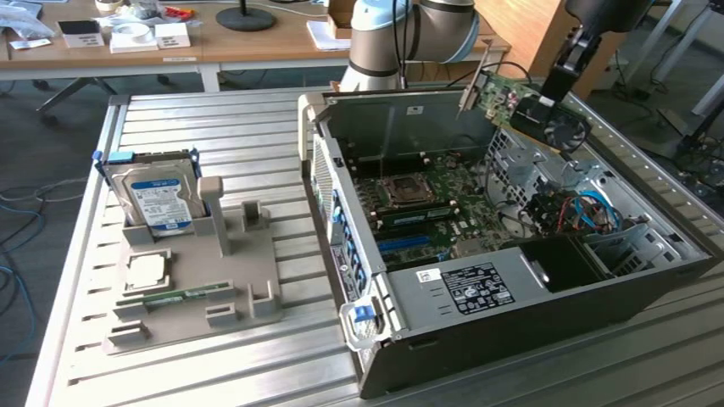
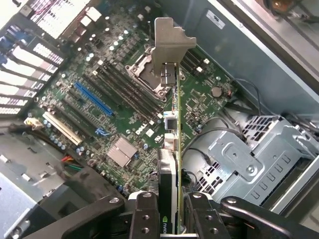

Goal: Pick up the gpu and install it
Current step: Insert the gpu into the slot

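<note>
Black two-finger gripper (image 2: 172, 219): clamped on the gpu (image 2: 168, 174), a thin dark card with silver end bracket, held edge-on above green motherboard (image 2: 114, 124) in open grey computer case (image 1: 509, 331).

We take this for a robotics lab or test workshop. A Universal Robots arm (image 1: 391, 34) rises beside a slatted aluminium table (image 1: 226, 127). On the table an open desktop computer case (image 1: 543, 314) lies on its side with its motherboard (image 2: 109, 99) exposed, near a grey parts fixture (image 1: 181, 326) holding a hard drive (image 1: 158, 199). Beyond, we see wooden desks (image 1: 114, 51) carrying small boxes (image 1: 172, 36) and a tape roll (image 1: 134, 31), and loose cables (image 1: 17, 203) on the floor.
</note>
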`<state>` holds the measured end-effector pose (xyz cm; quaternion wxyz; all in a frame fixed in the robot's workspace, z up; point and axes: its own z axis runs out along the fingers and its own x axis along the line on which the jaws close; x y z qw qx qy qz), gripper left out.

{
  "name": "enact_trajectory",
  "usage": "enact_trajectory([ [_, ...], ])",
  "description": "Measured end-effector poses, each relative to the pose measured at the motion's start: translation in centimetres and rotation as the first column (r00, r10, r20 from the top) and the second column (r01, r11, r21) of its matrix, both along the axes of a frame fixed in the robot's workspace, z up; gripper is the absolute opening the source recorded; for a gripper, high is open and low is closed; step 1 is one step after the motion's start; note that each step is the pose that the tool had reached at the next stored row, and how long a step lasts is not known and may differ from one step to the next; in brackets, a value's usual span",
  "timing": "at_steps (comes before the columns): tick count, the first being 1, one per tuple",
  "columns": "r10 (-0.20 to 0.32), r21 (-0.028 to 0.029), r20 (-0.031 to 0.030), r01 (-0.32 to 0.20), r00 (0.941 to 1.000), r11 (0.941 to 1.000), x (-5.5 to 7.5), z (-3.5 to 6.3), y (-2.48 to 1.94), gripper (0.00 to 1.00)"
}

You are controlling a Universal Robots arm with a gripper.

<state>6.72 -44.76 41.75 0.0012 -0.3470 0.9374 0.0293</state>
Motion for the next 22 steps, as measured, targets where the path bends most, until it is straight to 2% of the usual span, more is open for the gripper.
enact_trajectory([
  [5, 0.065, 0.0, 0.0, -0.065, 0.9979, 0.9979, 0.0, -0.01, 0.0, 0.27],
  [11, 0.147, 0.0, 0.0, -0.147, 0.9891, 0.9891, 0.0, -0.02, 0.0, 0.27],
  [17, 0.231, 0.0, 0.0, -0.231, 0.973, 0.973, 0.0, -0.02, 0.0, 0.27],
  [22, 0.299, 0.0001, 0.0, -0.299, 0.9542, 0.9542, 0.0, -0.03, 0.0, 0.27],
])
